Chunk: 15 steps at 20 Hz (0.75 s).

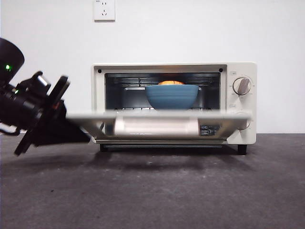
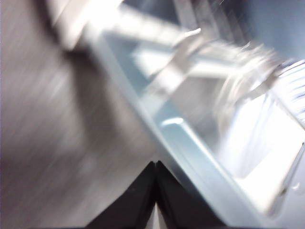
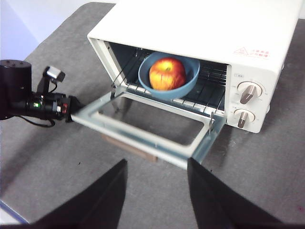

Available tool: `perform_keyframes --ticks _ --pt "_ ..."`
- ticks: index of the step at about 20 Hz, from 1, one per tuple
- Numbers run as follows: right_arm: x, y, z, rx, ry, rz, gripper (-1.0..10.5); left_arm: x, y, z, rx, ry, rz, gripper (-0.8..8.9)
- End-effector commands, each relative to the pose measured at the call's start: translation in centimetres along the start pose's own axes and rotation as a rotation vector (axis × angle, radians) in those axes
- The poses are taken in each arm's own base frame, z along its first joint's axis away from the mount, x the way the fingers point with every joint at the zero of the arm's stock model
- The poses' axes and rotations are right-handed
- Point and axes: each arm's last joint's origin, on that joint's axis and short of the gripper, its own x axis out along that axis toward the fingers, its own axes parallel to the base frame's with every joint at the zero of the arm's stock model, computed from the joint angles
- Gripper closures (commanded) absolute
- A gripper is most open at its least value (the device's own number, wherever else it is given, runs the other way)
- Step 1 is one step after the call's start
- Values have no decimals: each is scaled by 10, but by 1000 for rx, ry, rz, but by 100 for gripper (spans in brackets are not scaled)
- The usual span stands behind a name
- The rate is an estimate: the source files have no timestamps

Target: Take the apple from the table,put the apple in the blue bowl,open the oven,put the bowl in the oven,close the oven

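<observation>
Right wrist view: apple [image 3: 167,74] in bowl [image 3: 152,82] on oven [image 3: 200,43] rack | door [image 3: 143,125] down, stiff, hinged; push edge | left claw [image 3: 71,109] pinched at door corner | right claw [image 3: 157,191] part open, empty

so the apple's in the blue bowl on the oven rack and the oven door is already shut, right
Not quite: the door is hanging open, as the right wrist view shows, with the left gripper at its edge. The apple does sit in the blue bowl on the rack inside the oven.
</observation>
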Motion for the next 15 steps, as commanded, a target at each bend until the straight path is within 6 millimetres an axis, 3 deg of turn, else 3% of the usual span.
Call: perform_keyframes --ticks 1,7,15 --pt "-3 2 3 -9 -10 3 745 4 -9 14 -8 -67 -89 807" --pt "-3 2 2 -6 4 1 745 0 -14 34 32 -251 -60 807" --pt "-3 1 0 -41 24 -4 745 -2 -24 58 54 -320 -64 807"
